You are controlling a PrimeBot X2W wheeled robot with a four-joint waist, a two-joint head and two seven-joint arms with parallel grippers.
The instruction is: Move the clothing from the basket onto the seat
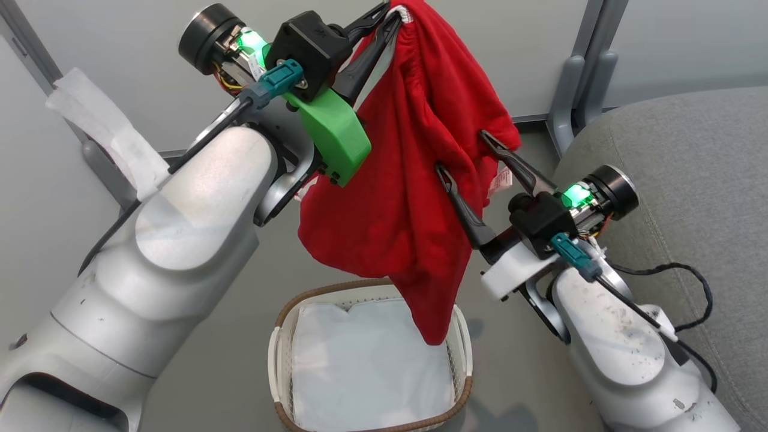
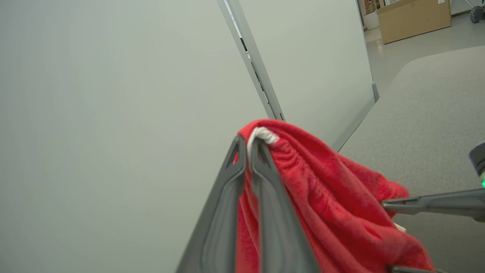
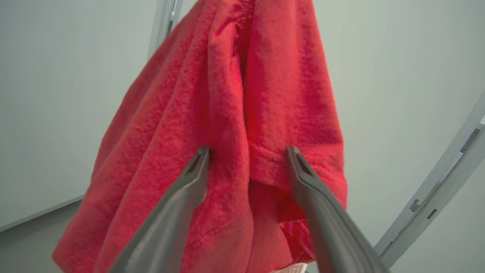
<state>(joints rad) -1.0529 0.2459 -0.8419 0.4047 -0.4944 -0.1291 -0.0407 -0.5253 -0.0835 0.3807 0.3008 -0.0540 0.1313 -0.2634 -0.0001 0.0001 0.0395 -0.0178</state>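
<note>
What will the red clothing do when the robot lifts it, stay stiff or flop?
Probably flop: the red clothing droops in folds from the left gripper, with its tip dangling above the basket. It is likely light, since one pinch at the white-trimmed edge seems to carry it. Its fuzzy surface suggests it won't slip out easily.

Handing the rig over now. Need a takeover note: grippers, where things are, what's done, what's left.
Left gripper: jaws shut on the clothing at its white-trimmed top edge, holding it high.
Right gripper: jaws open, straddling a fold partway down, not clamped.
The clothing hangs above the basket, its lowest tip over the basket's right side. A white sheet lies in the basket. The seat is on the robot's right.
Done: clothing lifted out.
Left: carry it right, lay it on the seat, release.
</note>
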